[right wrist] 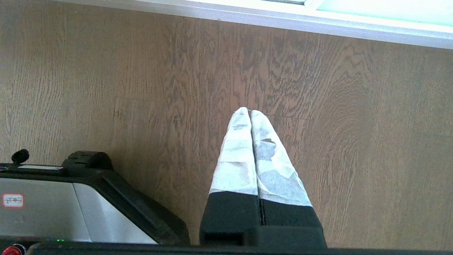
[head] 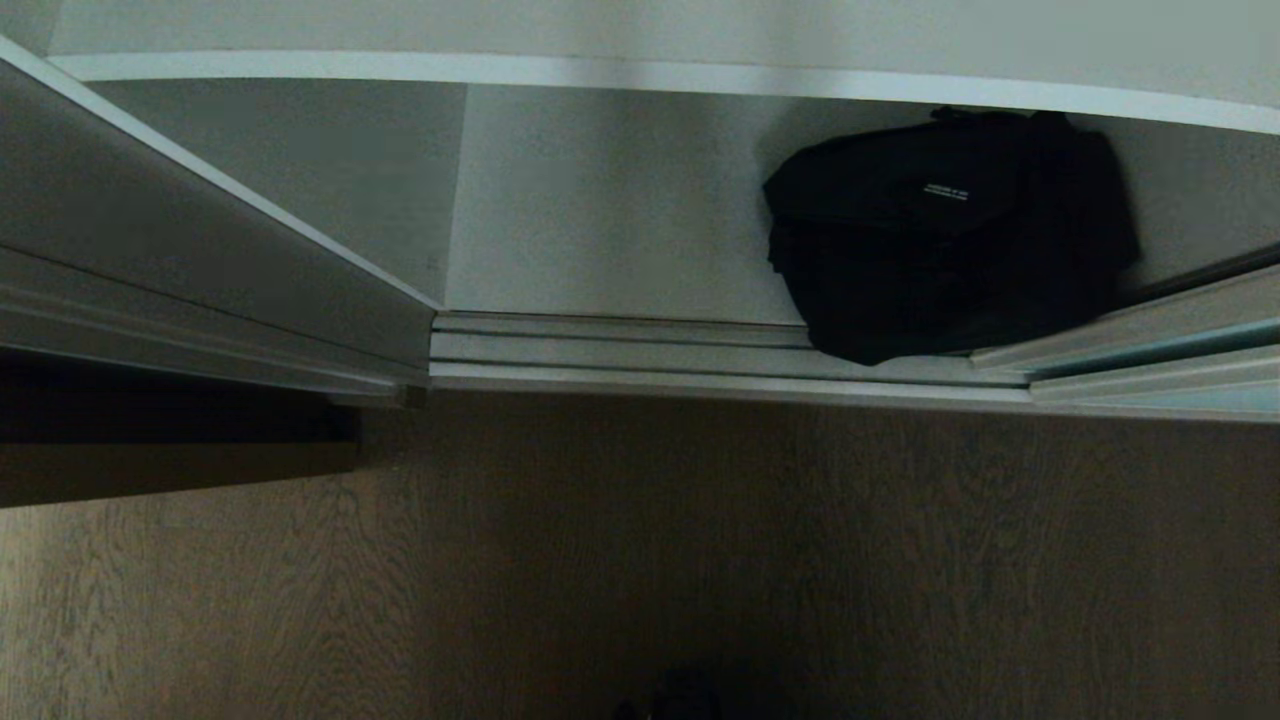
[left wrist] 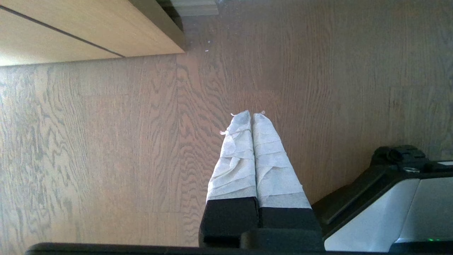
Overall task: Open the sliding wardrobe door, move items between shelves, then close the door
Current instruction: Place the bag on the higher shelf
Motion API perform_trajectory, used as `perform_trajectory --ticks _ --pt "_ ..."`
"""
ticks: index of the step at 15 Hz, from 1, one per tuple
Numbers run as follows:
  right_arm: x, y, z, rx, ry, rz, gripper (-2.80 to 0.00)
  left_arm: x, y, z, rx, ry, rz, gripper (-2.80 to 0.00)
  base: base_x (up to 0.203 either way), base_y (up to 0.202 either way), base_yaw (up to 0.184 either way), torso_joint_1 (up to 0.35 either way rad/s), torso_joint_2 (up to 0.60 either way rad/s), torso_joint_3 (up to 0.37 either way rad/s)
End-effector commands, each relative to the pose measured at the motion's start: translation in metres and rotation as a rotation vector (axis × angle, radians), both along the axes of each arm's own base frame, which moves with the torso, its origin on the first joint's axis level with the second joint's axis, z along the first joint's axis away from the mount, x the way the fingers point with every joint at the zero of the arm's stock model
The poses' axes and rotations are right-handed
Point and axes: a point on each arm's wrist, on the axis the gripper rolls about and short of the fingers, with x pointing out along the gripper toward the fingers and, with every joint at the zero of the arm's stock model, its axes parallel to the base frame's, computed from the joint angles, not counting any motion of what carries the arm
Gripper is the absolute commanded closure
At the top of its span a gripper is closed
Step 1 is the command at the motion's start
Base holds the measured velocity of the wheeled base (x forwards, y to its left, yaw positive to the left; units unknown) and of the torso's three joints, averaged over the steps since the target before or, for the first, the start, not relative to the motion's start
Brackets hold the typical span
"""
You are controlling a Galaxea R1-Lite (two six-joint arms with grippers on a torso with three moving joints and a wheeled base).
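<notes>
Wood floor fronts a lumpy black bag with white lettering.

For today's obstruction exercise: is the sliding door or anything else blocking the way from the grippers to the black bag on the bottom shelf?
Nothing visible blocks it. The sliding wardrobe door covers only the opening's right edge, beside the black bag. The left gripper and right gripper hang shut over bare wood floor.

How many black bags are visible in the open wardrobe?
1: the black bag lies on the bottom shelf at its right side, partly over the door track. Others may be hidden behind the sliding door.
</notes>
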Motion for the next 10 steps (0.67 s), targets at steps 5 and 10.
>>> perform_trajectory --ticks 5,10 --pt "-0.0001 0.0000 -0.0001 0.000 -0.002 0.000 0.00 0.0004 0.0001 -0.0001 -0.012 0.002 0.006 0.00 0.000 0.000 0.000 0.000 0.00 0.000" --pt "-0.0001 0.0000 -0.0001 0.000 -0.002 0.000 0.00 0.0004 0.0001 -0.0001 -0.010 0.002 0.007 0.00 0.000 0.000 0.000 0.000 0.00 0.000"
